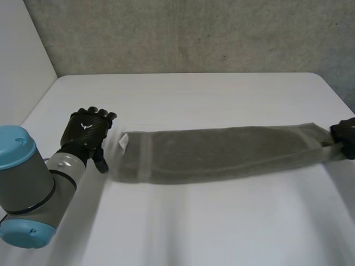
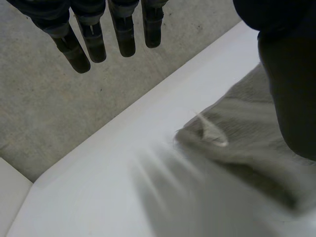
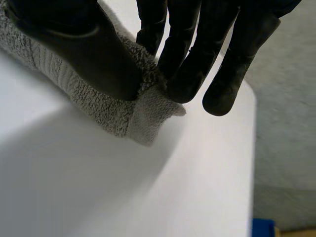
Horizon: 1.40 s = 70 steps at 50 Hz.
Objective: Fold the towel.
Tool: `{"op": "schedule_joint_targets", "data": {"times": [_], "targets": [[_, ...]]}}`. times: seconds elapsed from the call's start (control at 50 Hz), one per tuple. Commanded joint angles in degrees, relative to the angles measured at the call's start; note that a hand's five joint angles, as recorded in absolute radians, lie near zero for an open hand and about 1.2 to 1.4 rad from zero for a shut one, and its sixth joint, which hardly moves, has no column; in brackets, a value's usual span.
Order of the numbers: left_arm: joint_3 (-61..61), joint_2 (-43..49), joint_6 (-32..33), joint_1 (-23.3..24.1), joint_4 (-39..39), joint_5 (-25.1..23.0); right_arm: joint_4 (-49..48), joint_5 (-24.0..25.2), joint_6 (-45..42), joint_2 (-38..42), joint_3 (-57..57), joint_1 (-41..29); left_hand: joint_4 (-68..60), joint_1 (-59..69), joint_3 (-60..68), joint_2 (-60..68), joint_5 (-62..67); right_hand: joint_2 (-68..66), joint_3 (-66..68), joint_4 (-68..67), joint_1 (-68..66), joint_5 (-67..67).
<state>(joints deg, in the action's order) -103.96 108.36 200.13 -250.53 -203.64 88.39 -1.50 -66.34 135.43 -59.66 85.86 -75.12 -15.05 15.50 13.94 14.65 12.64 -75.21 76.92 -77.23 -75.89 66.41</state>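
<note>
One wide white desk (image 1: 188,221) carries a long grey terry towel (image 1: 222,152), which lies flat as a narrow strip across the middle from left to right. At the strip's right end the black right hand (image 3: 98,54) pinches the cloth between thumb and fingers. The black left hand (image 1: 87,130) sits just beside the left end with straight fingers, holding nothing. A small white label (image 1: 123,142) shows at that end.

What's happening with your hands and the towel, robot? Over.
Right hand pinching one end of the towel. Left hand open beside the other end. Towel lies in a long strip on the table. Nothing in the way.
</note>
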Motion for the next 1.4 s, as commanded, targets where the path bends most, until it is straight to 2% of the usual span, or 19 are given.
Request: {"op": "schedule_joint_targets", "data": {"times": [0.02, 0.1, 0.14, 0.22, 0.26, 0.32, 0.36, 0.54, 0.58, 0.7, 0.72, 0.74, 0.76, 0.78, 0.88, 1.08, 1.12, 1.28, 1.4], "targets": [[-0.02, -1.57, 0.00, -0.22, 0.00, 0.21, 3.26, -5.63, -6.65, -3.44, -3.23, 1.82, 4.84, -5.28, -3.72, -4.43, -12.42, -4.79, 3.08, -2.77, -4.11, 3.59], [0.07, -2.36, -0.09, -0.84, 0.00, 0.30, 3.43, -7.23, -8.17, -5.38, -4.91, -1.08, 4.84, -5.28, -3.72, -4.43, -12.42, -4.79, 3.08, -2.77, -4.11, 3.59], [0.16, -3.50, -0.18, -1.45, 0.00, 0.30, 2.82, -7.58, -5.81, -8.44, -6.92, -10.78, 4.84, -5.28, -3.72, -4.43, -12.42, -4.79, 3.08, -2.77, -4.11, 3.59], [0.60, -4.21, -0.18, -1.63, -0.18, 0.38, 1.06, -7.67, -2.37, -9.51, -8.78, -19.01, 4.84, -5.28, -3.72, -4.43, -12.42, -4.79, 3.08, -2.77, -4.11, 3.59], [1.03, -4.73, -0.26, -1.63, -0.36, 0.47, -3.31, -7.75, -1.22, -9.25, -9.39, -28.28, 4.84, -5.28, -3.72, -4.43, -12.42, -4.79, 3.08, -2.77, -4.11, 3.59], [1.21, -4.91, -0.26, -1.63, -0.44, 0.56, -6.67, -8.02, -1.75, -8.89, -9.57, -34.04, 4.84, -5.28, -3.72, -4.43, -12.42, -4.79, 3.08, -2.77, -4.11, 3.59], [1.74, -4.91, -0.61, -1.28, -0.53, 0.56, -13.41, -8.10, -3.76, -6.45, -9.40, -43.66, 4.84, -5.28, -3.72, -4.43, -12.42, -4.79, 3.08, -2.77, -4.11, 3.59], [3.23, -4.56, -2.55, -0.66, -0.53, 0.65, -17.57, -5.91, -6.76, 2.71, -10.27, -54.87, 4.84, -5.28, -3.72, -4.43, -12.42, -4.79, 3.08, -2.77, -4.11, 3.59], [3.23, -4.30, -2.64, -0.14, -0.53, 0.56, -17.57, -2.76, -6.85, 6.47, -10.27, -57.41, 4.84, -5.28, -3.72, -4.43, -12.42, -4.79, 3.08, -2.77, -4.11, 3.59], [4.02, -3.42, -2.55, 1.45, -0.62, 0.56, -16.34, 1.83, -7.64, 9.92, -10.10, -58.12, 4.84, -5.28, -3.72, -4.43, -12.42, -4.79, 3.08, -2.77, -4.11, 3.59], [4.28, -2.90, -2.46, 1.71, -0.62, 0.65, -15.82, 1.91, -7.64, 9.92, -10.10, -58.12, 4.67, -5.11, -3.56, -4.27, -12.26, 11.30, -13.02, 13.33, 11.98, -12.51], [4.72, -2.37, -2.46, 1.97, -0.62, 0.65, -15.55, 1.65, -7.64, 9.83, -9.75, -57.51, 4.67, -5.11, -3.56, -4.27, -12.26, 37.44, -39.16, 39.47, 38.12, -38.65], [4.73, -2.36, -2.46, 1.98, -0.62, 0.65, -15.55, 1.65, -7.64, 9.83, -9.75, -57.51, 4.67, -5.11, -3.56, -4.27, -12.26, 37.70, -39.42, 39.73, 38.39, -38.91], [5.16, -2.02, -2.55, 2.32, -0.53, 0.73, -15.38, 1.56, -6.86, 9.48, -9.40, -57.42, 4.67, -5.11, -3.56, -4.27, -12.26, 51.86, -53.58, 53.88, 52.54, -53.07], [6.31, -1.31, -2.55, 3.99, -0.62, 0.82, -15.11, 1.21, -2.74, 3.79, -6.42, -56.28, 4.50, -4.94, -3.39, -4.10, -12.09, 65.05, -66.77, 67.08, 65.73, -66.26], [7.63, -1.31, -2.81, 9.45, -0.53, 2.76, -11.51, 0.68, 16.27, -8.10, 1.68, -48.89, 4.33, -4.78, -3.22, -3.93, -11.92, 65.21, -66.92, 67.23, 65.89, -66.41], [7.63, -1.22, -2.81, 11.63, -0.53, 2.76, -8.53, 0.77, 18.98, -10.64, 4.74, -44.52, 4.33, -4.78, -3.22, -3.93, -11.92, 65.21, -66.92, 67.23, 65.89, -66.41], [7.71, 2.02, -2.55, 16.21, -0.62, 3.89, -6.85, 0.69, 18.20, -11.27, 12.48, -36.08, 4.33, -4.78, -3.22, -3.93, -11.92, 65.21, -66.92, 67.23, 65.89, -66.41], [7.72, 3.00, -2.64, 16.83, -0.53, 5.83, -6.94, 0.68, 17.67, -10.56, 15.04, -31.58, 4.33, -4.78, -3.22, -3.93, -11.92, 58.90, -60.62, 60.92, 59.58, -60.11]]}}
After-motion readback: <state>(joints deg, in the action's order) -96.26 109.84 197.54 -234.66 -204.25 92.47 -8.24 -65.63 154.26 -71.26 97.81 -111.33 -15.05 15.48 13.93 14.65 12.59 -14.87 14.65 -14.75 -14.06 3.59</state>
